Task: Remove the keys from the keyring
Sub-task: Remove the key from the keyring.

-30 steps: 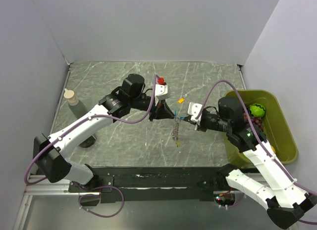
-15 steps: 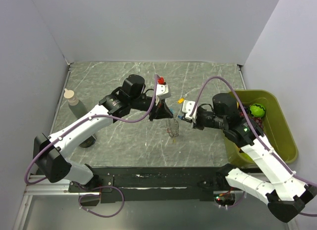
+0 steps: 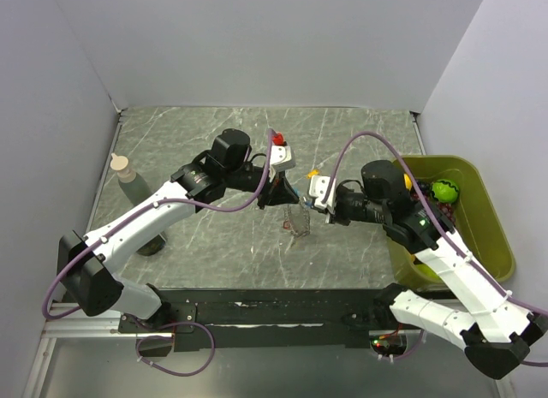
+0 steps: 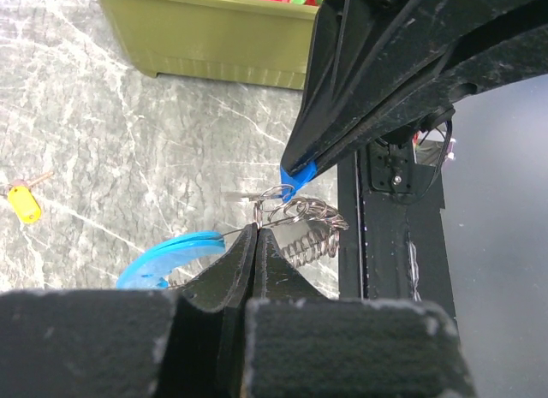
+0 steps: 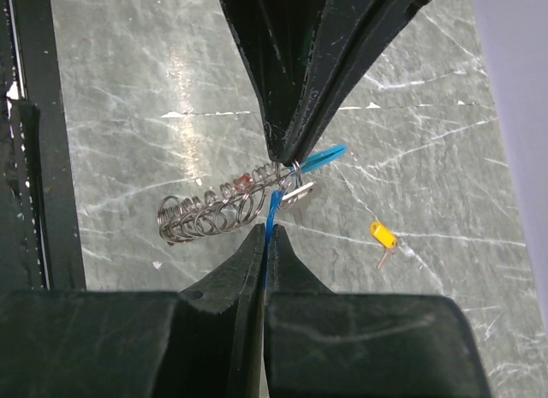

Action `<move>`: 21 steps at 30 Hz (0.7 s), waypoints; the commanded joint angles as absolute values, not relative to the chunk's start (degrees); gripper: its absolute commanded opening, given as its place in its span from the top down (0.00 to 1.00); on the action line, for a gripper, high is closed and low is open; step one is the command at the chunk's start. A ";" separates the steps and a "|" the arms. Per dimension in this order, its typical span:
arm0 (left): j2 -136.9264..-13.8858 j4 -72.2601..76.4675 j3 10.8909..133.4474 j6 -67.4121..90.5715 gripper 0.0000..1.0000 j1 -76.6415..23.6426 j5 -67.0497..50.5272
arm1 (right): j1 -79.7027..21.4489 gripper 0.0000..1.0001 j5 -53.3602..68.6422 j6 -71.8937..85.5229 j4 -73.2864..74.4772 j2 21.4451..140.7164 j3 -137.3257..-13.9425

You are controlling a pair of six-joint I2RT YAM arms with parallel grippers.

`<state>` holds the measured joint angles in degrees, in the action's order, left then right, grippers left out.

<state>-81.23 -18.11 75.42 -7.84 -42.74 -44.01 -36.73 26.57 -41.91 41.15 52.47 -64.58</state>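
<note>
The keyring (image 5: 214, 211), a coil of silvery links, hangs between both grippers well above the marble table; it also shows in the top view (image 3: 298, 220). My left gripper (image 4: 255, 231) is shut on a wire ring at the top of the keyring (image 4: 304, 227), with a curved light-blue strip (image 4: 167, 254) beside its fingers. My right gripper (image 5: 267, 231) is shut on a thin blue key (image 5: 274, 208) that is attached to the same ring. A small red piece (image 5: 244, 182) sits among the links. An orange key (image 5: 383, 235) lies loose on the table.
An olive-green bin (image 3: 486, 201) with toy fruit stands at the right edge. A bottle (image 3: 128, 177) stands at the left, with my left arm (image 3: 154, 242) in front of it. The black base rail (image 3: 274, 308) runs along the near edge.
My right gripper has moved left, closer to the left gripper. The keyring, which hung down long, is now bunched up shorter between the two grippers.
</note>
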 commanded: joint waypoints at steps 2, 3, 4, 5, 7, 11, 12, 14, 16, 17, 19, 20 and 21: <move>-81.30 -16.70 75.94 -8.09 0.99 -42.27 -40.43 | -38.05 1.00 28.21 -42.54 41.57 51.86 -68.03; -81.21 -16.70 76.02 -8.09 0.99 -42.28 -40.34 | -38.14 1.00 28.21 -42.54 41.57 51.94 -68.29; -81.38 -16.70 75.94 -8.09 0.99 -42.28 -40.34 | -38.23 1.00 28.21 -42.54 41.57 52.12 -68.47; -81.30 -16.70 76.02 -8.09 0.99 -42.36 -40.43 | -38.41 1.00 28.21 -42.54 41.75 52.21 -68.64; -81.30 -16.87 76.11 -8.17 0.99 -42.36 -40.34 | -38.50 1.00 28.39 -42.45 41.66 52.56 -69.26; -81.47 -16.96 76.20 -8.26 0.99 -42.54 -40.52 | -38.85 1.00 29.53 -41.93 42.01 53.43 -70.57; -81.65 -17.05 76.20 -8.35 0.99 -42.63 -40.52 | -38.93 1.00 29.62 -41.84 42.10 53.61 -71.53; -81.83 -17.14 76.38 -8.44 0.99 -42.71 -40.60 | -39.11 1.00 30.49 -41.57 43.06 54.58 -72.59; -81.74 -17.31 76.55 -8.44 0.99 -42.80 -40.43 | -39.37 1.00 31.81 -41.22 43.85 55.71 -74.26; -81.83 -17.31 76.64 -8.35 0.99 -42.80 -40.43 | -39.46 1.00 31.99 -41.22 44.12 55.98 -74.79; -81.56 -17.23 76.55 -8.35 0.99 -42.80 -40.34 | -40.25 1.00 31.65 -41.22 44.56 56.69 -74.62; -81.48 -17.23 76.55 -8.35 0.99 -42.80 -40.17 | -40.51 1.00 31.55 -41.31 44.56 56.95 -74.36; -81.39 -17.14 76.55 -8.35 0.99 -42.89 -40.08 | -40.78 1.00 31.64 -41.31 44.56 57.13 -74.09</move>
